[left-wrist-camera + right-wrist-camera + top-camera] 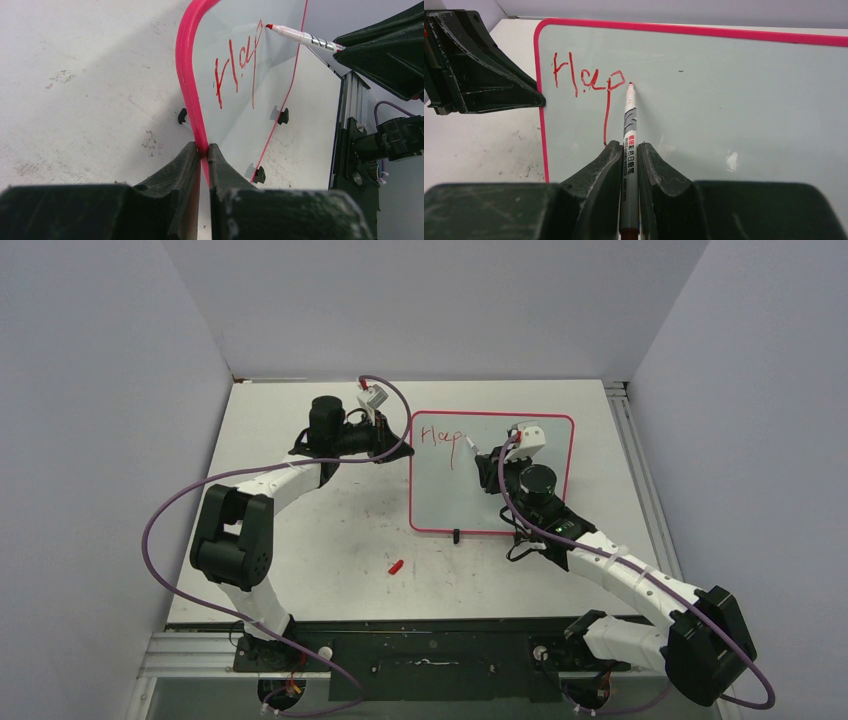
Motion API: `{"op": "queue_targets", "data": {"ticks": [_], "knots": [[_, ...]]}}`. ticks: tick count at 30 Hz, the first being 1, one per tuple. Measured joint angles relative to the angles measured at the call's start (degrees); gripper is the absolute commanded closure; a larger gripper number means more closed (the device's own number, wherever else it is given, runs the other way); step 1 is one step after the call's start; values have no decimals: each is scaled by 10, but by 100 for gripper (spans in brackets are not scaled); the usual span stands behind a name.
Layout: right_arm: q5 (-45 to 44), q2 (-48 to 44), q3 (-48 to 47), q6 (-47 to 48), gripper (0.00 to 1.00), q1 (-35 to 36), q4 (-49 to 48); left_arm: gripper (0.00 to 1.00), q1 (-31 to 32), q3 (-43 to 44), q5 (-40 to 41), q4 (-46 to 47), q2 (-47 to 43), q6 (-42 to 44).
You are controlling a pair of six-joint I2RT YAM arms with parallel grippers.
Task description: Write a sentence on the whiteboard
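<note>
Working the rig from afar, I have the left arm [262,485] stretched over the worktop [330,530], the left jaws closed on the pink left rim of the whiteboard [445,495]. The board stands at a slant towards the far middle of the worktop. A small red piece, probably the pen's cap [396,566], lies loose just off the board's near-left corner. The sentence [586,80] sits at the board's top-left, and only "Hap" in thin red can be read, the "p" trailing a long tail. Just to its right is the tip of the marker [629,130], at or barely off the surface; I cannot tell which. The right jaws are clamped on its barrel, at the end of the right arm [620,575]. I judge the writing step is in hand and barely begun. Next I need a second "p" close beside the first, drawn with light, even pressure while the left side keeps the board from sliding. The barrel's print is too small to read.
</note>
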State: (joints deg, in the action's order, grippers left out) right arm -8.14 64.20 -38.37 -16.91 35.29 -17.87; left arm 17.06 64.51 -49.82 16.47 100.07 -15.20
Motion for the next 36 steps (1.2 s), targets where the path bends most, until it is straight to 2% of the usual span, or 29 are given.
{"op": "queue_targets", "data": {"ticks": [8, 24, 30, 36], "knots": [[1, -4, 6, -3, 95, 0, 18, 100, 0, 0, 0, 0, 0, 0], [60, -78, 58, -48, 95, 0, 99, 100, 1, -1, -2, -2, -4, 0], [42, -82, 35, -43, 95, 0, 100, 100, 1, -2, -2, -2, -5, 0], [17, -53, 11, -33, 95, 0, 57, 100, 1, -2, -2, -2, -5, 0]]}}
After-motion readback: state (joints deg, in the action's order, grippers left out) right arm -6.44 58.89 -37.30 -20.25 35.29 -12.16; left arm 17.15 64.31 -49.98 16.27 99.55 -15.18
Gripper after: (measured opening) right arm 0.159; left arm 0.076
